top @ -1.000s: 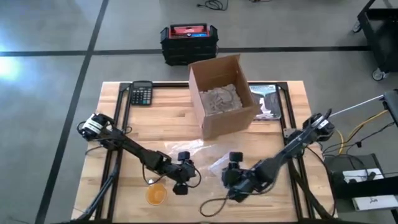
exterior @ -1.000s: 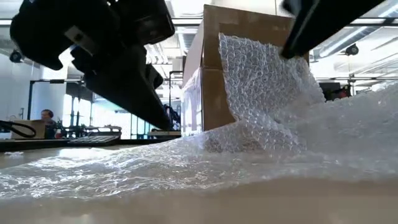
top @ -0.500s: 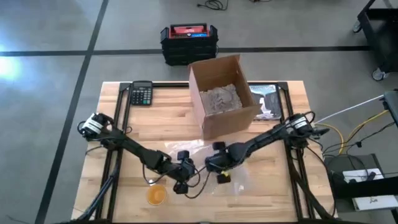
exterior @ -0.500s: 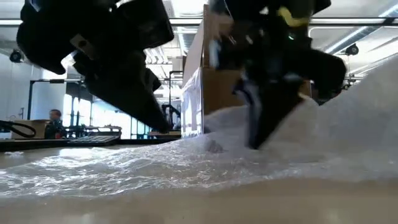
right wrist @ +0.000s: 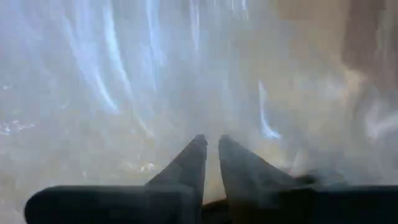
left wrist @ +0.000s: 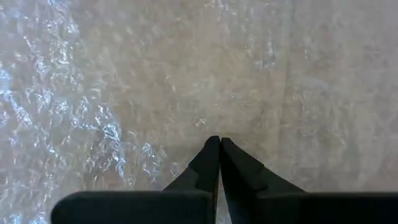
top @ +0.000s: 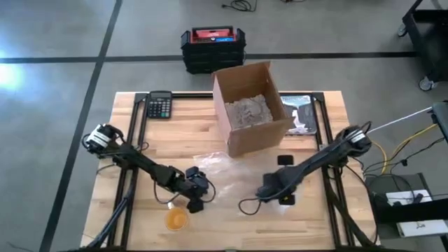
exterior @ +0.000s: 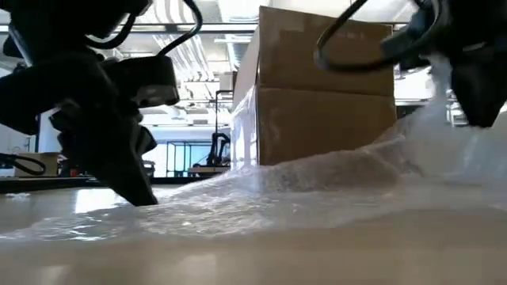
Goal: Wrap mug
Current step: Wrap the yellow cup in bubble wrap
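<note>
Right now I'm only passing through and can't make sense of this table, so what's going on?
Two robot arms are working a sheet of bubble wrap spread on the table in front of a cardboard box. The left gripper is shut, its tips down on the wrap. The right gripper is nearly closed over the sheet's other side. An orange mug sits beside the wrap, not yet on it.

On the desk [top: 175, 136] there is one cardboard box [top: 250, 106] near the far edge, one calculator [top: 159, 104] at the far left corner, and one flat tray [top: 301, 114] at the far right, just beside the box. One sheet of bubble wrap [top: 227, 175] lies in the middle. One orange mug [top: 175, 220] stands near the front edge. One black case [top: 211, 47] is on the floor. Two arms reach over the desk.
</note>
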You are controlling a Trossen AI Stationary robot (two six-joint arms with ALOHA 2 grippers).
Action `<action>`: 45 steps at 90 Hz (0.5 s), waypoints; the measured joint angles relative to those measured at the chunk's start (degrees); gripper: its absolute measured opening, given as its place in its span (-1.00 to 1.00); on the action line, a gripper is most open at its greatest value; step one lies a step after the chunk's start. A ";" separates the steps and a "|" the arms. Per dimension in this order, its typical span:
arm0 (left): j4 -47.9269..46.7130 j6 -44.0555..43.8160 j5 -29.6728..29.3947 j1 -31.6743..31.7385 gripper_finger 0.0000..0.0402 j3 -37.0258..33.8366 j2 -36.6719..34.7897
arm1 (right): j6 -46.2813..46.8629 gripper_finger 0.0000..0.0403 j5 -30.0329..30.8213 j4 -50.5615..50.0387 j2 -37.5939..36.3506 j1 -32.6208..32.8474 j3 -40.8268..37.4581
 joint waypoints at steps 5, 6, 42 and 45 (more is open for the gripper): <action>-0.74 0.02 0.14 -0.22 -1.00 -0.24 -0.46 | 4.38 -0.83 0.02 -1.32 -2.29 2.17 -0.11; -0.90 0.02 0.20 -0.26 -1.00 -0.26 -0.57 | 5.23 -0.83 -0.01 -1.64 -2.74 2.55 -0.12; -1.00 4.82 -2.10 -0.58 -1.00 2.71 -9.80 | 10.96 -0.84 21.58 21.70 -12.93 14.62 -1.09; 0.07 6.03 -3.29 -0.57 -1.00 3.24 -10.23 | 5.32 -0.84 22.28 26.87 -12.54 14.48 -1.54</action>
